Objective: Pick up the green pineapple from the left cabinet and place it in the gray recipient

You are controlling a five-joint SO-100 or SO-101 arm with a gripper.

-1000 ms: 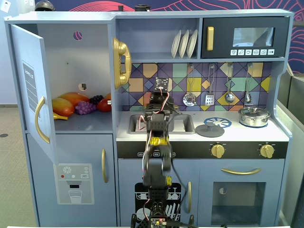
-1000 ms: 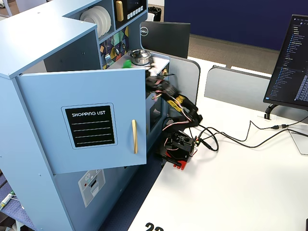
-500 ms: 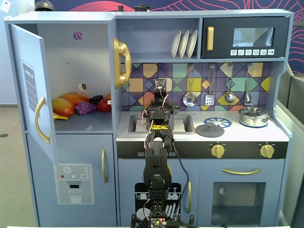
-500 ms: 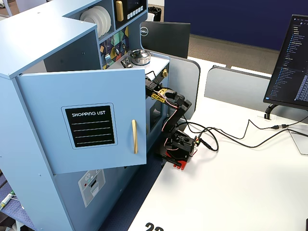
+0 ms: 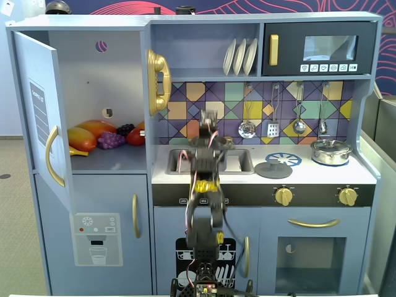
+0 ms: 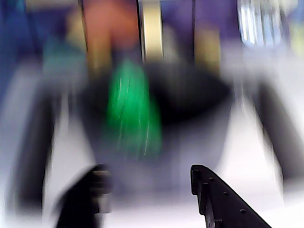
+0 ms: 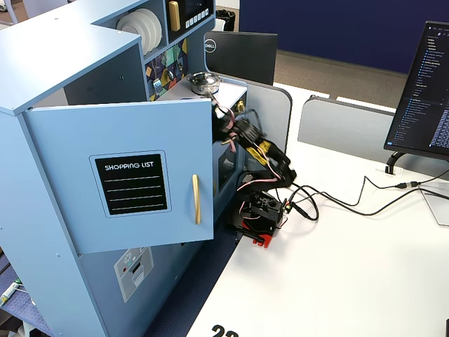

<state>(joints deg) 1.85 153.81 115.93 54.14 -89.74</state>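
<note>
Fingers (image 6: 223, 199) of the gripper (image 6: 147, 190) are standing apart in the blurred wrist view, gripping nothing, with the green pineapple (image 6: 133, 114) showing just beyond them as a smeared green shape inside the dark round mouth of the gray recipient (image 6: 190, 137). In a fixed view the arm (image 5: 204, 198) is reaching over the sink (image 5: 238, 162), while the left cabinet (image 5: 93, 93) is standing open off to its left, mango (image 5: 83, 137) and purple grapes (image 5: 111, 140) lying on its shelf.
</note>
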